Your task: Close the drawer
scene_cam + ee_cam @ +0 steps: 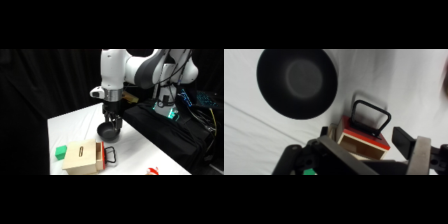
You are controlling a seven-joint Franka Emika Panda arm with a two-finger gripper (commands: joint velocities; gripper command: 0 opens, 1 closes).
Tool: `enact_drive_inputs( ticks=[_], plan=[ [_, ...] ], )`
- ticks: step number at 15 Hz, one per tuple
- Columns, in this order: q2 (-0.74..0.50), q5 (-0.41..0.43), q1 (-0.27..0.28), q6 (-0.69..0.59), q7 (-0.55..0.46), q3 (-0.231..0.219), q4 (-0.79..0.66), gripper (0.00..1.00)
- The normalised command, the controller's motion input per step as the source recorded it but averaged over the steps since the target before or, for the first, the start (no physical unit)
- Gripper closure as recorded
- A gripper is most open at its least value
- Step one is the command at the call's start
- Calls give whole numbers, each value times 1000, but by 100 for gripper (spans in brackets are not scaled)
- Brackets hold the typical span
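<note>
The drawer (101, 154) has an orange-red front and a black loop handle (111, 156). It sticks a little way out of the right side of a pale wooden box (81, 158) with a slotted top, near the table's front edge. My gripper (113, 124) hangs above and behind the box, over a black bowl (106, 132), and touches neither. In the wrist view the drawer (370, 139) and its handle (369, 118) lie low in the picture between my spread fingers. The gripper (366, 134) is open and holds nothing.
The black bowl (297, 82) stands on the white cloth just beyond the drawer handle. A small green block (61, 152) sits at the box's left side. A small red object (152, 171) lies at the front right. Black equipment (165, 132) runs along the table's right edge.
</note>
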Motion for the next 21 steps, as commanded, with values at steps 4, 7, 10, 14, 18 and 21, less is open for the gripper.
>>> enact_drive_inputs(
  ticks=[4,7,10,14,18,21],
  plan=[
    [75,-196,65,449,354,-28,-167,0],
    [185,-143,86,413,258,-86,-65,0],
    [216,-160,158,382,238,-153,12,0],
    [204,-150,221,302,202,-221,83,0],
    [208,-123,230,248,135,-242,141,0],
    [217,-37,183,212,70,-205,186,0]
  ],
)
